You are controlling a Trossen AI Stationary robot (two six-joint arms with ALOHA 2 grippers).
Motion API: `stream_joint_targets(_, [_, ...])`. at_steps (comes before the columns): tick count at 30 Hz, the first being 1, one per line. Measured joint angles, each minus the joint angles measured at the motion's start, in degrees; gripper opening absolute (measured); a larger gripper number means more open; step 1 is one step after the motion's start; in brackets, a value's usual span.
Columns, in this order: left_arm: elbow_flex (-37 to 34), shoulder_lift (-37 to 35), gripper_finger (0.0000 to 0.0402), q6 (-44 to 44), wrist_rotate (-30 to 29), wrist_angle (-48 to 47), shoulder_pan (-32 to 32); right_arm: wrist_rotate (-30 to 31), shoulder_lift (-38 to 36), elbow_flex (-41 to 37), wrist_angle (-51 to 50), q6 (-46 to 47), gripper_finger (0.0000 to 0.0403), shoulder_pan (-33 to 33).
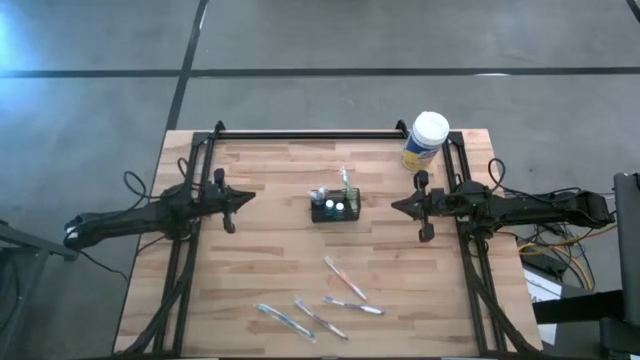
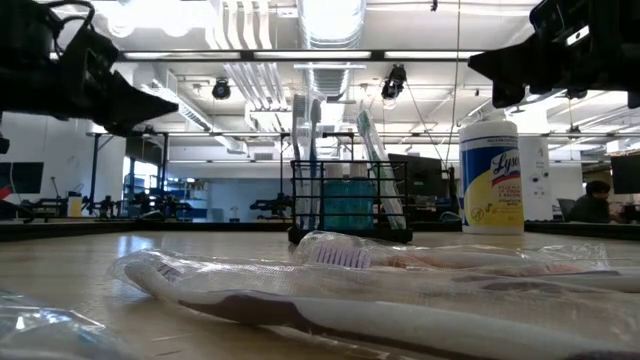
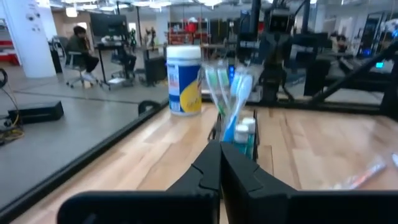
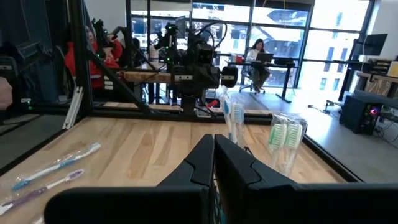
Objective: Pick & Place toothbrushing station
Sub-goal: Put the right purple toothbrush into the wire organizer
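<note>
Toothbrushing station [image 1: 334, 208] mid wooden table [image 1: 260, 270], open workshop room beyond

My left pincer [image 1: 243, 196] and right pincer [image 1: 398, 206] both hang shut, empty, pointing inward at each other.

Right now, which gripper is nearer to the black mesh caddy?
Right gripper, slightly: it hovers just off the caddy on one side; left gripper hovers opposite, farther away.
</note>
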Motion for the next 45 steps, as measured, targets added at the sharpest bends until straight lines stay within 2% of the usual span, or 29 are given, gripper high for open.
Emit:
stream_joint_targets(9, [-0.5, -0.7, 0.0002, 0.9, 0.0, -1.5, 0.0, 0.0, 0.4, -0.2, 0.0, 0.8, 0.0008, 0.0])
stream_joint_targets(15, [-0.5, -0.7, 0.0008, 0.9, 0.0, -2.1, 0.0, 2.0, 4.2, 0.5, -0.5, 2.7, 0.0008, 0.2])
stream_joint_targets(17, [-0.5, -0.7, 0.0009, 0.7, 0.0, -2.0, 0.0, 2.0, 6.2, 2.3, -3.0, 2.9, 0.0008, 0.8])
stream_joint_targets(20, [-0.5, -0.7, 0.0010, -0.1, 0.0, -2.0, 0.0, 2.9, 9.7, 6.7, -13.0, 3.6, 0.0008, 2.6])
stream_joint_targets(23, [-0.5, -0.7, 0.0011, -0.1, 0.0, -2.0, 0.0, 7.3, 14.6, 10.7, -20.7, 5.1, 0.0008, 6.7])
stream_joint_targets(31, [-0.5, -0.7, 0.0012, -0.4, 0.1, -2.0, 0.0, 18.5, 28.5, 21.9, -25.6, 9.4, 0.0008, 23.7])
stream_joint_targets(36, [-0.5, -0.7, 0.0012, -2.3, 0.1, -2.1, 0.0, 27.1, 38.1, 32.4, -35.4, 19.2, 0.0008, 31.3])
stream_joint_targets(39, [-0.4, -0.7, 0.0012, -4.4, 0.1, -2.2, 0.0, 25.6, 43.7, 40.1, -44.8, 27.5, 0.0008, 32.1])
stream_joint_targets(43, [-0.3, -0.7, 0.0012, -5.6, 0.5, -2.2, 0.0, 16.0, 51.8, 49.8, -53.1, 32.9, 0.0008, 32.1])
stream_joint_targets(45, [-0.3, -0.7, 0.0012, -6.2, 0.6, -2.2, 0.0, 13.4, 55.9, 54.4, -55.0, 33.0, 0.0009, 32.1])
